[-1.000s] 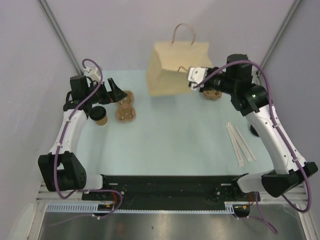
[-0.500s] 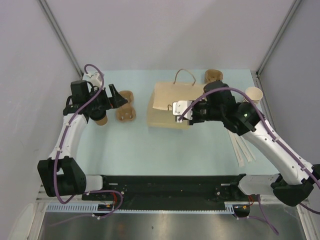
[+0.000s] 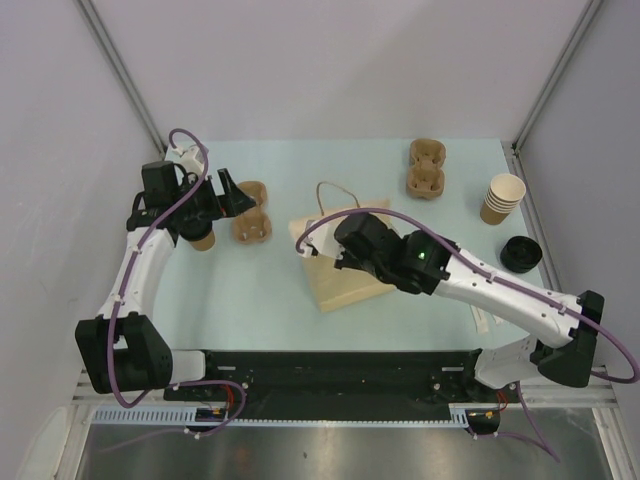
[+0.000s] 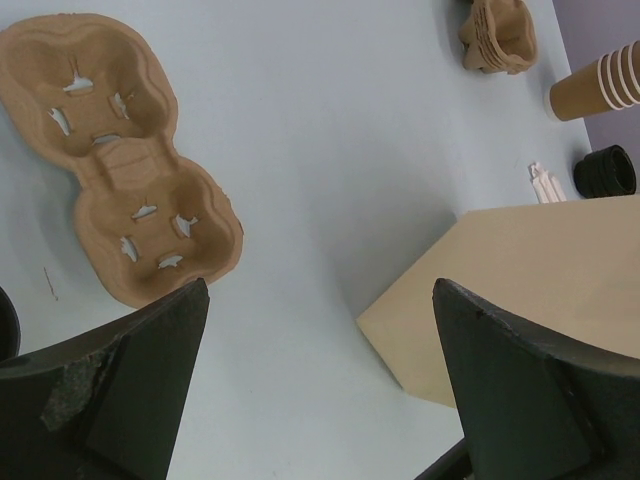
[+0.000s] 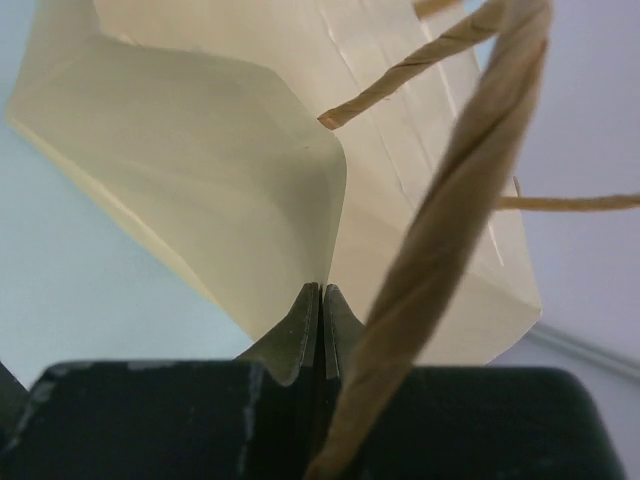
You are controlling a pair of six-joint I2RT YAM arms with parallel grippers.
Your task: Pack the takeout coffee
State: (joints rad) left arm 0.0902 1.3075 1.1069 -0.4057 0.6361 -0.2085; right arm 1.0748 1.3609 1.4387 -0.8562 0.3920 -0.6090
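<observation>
The takeout coffee point(image 3: 204, 240), a small brown paper cup, stands at the left, half hidden under my left wrist. My left gripper point(image 3: 228, 192) point(image 4: 320, 290) is open with nothing between its fingers. It hovers just beyond the cup, next to a brown two-cup carrier point(image 3: 252, 214) point(image 4: 120, 170). The tan paper bag point(image 3: 345, 275) point(image 4: 540, 290) leans over in the middle of the table, mouth to the back and twisted handle point(image 3: 335, 195) up. My right gripper point(image 3: 338, 258) point(image 5: 321, 290) is shut on the bag's rim point(image 5: 250, 200), with a handle cord point(image 5: 450, 220) across the view.
A second carrier point(image 3: 425, 167) point(image 4: 498, 35) sits at the back right. Beside it are a stack of brown cups, white inside point(image 3: 503, 198) point(image 4: 600, 85), and a black lid point(image 3: 520, 253) point(image 4: 610, 170). White wrapped straws point(image 3: 479, 318) point(image 4: 545, 182) lie mostly under my right arm.
My right arm has pulled the bag from the back of the table toward the near middle, and the bag has tipped over. The left arm has hardly moved.
</observation>
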